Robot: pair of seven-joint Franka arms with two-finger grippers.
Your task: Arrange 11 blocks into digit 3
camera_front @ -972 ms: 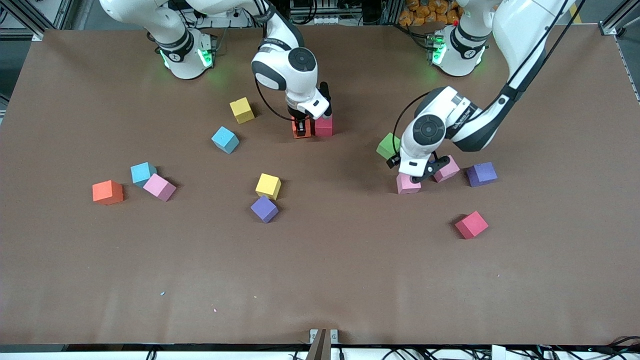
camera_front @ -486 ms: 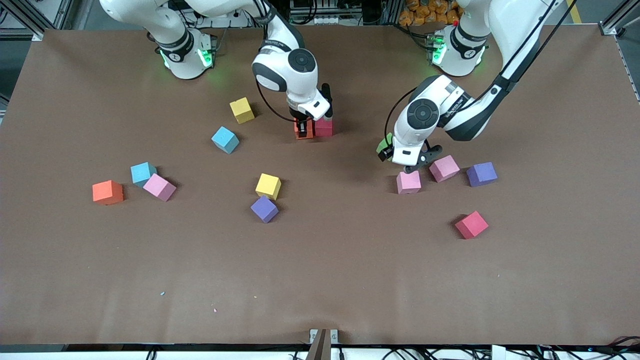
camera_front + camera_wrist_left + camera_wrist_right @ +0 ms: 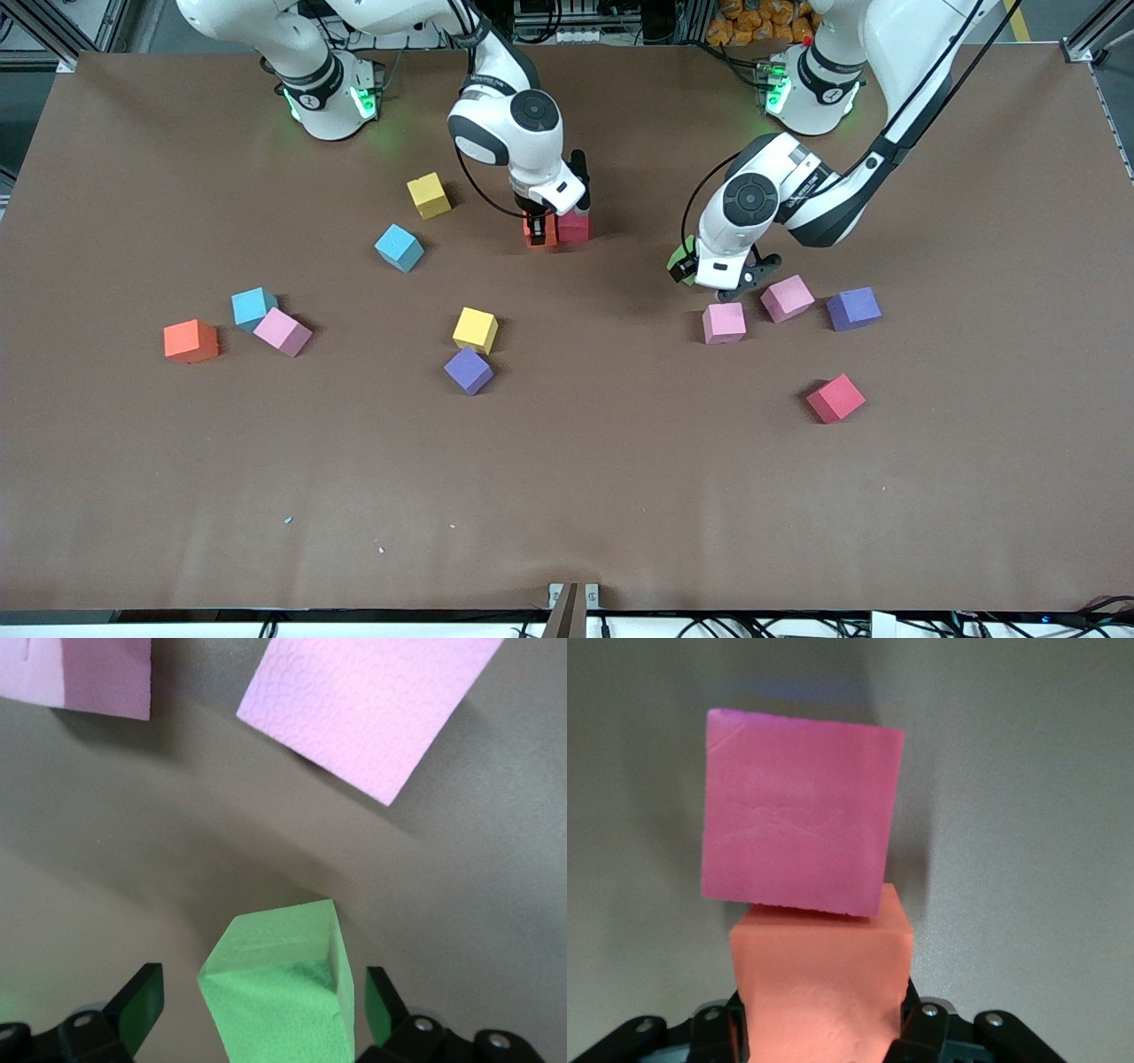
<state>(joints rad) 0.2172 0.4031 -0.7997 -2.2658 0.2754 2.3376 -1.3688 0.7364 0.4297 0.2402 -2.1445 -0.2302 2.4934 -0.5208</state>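
Orange block (image 3: 534, 229) clamped between my right gripper's (image 3: 535, 232) fingers, touching red block (image 3: 574, 225) just beside it. Green block (image 3: 282, 992) between my left gripper's (image 3: 719, 288) spread fingers, ungripped; two pink blocks (image 3: 725, 322) (image 3: 787, 298) near it, apart. Remaining blocks scattered over table (image 3: 620, 496), digit 3 unformed.

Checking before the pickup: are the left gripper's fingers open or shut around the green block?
Open. The left gripper has fingers on either side of the green block, with visible gaps.
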